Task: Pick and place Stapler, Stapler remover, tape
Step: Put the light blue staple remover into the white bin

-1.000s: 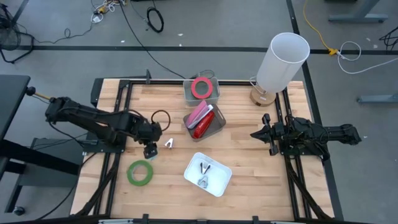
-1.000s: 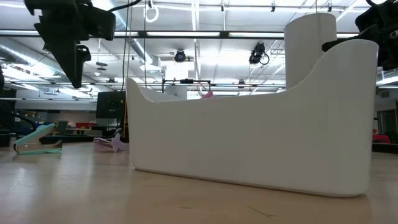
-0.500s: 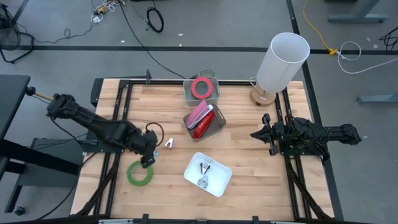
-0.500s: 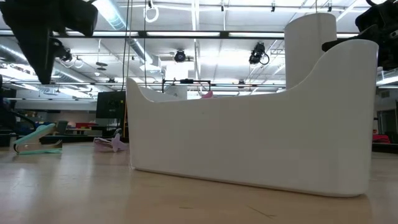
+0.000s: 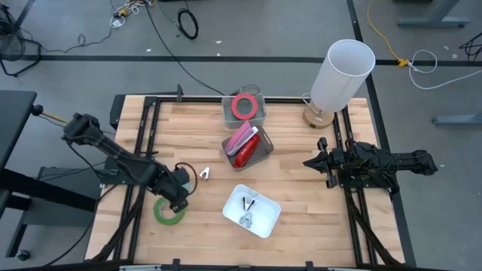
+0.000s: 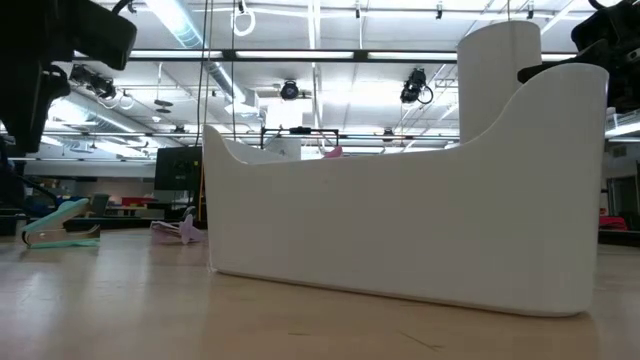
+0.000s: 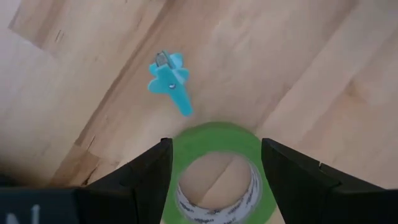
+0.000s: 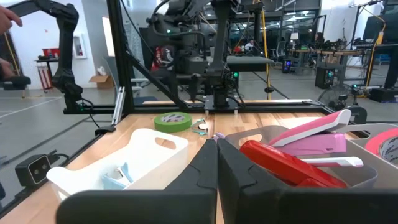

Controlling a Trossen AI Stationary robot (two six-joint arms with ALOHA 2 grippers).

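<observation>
A green tape roll (image 5: 166, 214) lies flat on the wooden table near its front left. My left gripper (image 5: 179, 202) hangs open just above it, pointing down; in the left wrist view the roll (image 7: 217, 146) shows between the two spread fingers (image 7: 149, 177), which touch nothing. A blue stapler remover (image 7: 171, 81) lies on the table a little beyond the roll (image 5: 205, 173). My right gripper (image 5: 307, 162) waits shut and level at the right side (image 8: 216, 165). Red and pink staplers (image 5: 242, 144) lie in a plastic bin, and a red tape roll (image 5: 242, 105) in another.
A white tray (image 5: 265, 220) holding stapler removers stands at the front centre and fills the low view (image 6: 400, 230). A white lamp (image 5: 343, 75) stands at the far right. The two plastic bins (image 5: 263, 154) sit at the far centre. Bare wood lies around the green roll.
My left gripper has gone toward the table's near edge and a little down, from beside the stapler remover to over the green tape roll, rolling about its own axis on the way. Its fingers have stayed open. Nothing on the table has moved.
</observation>
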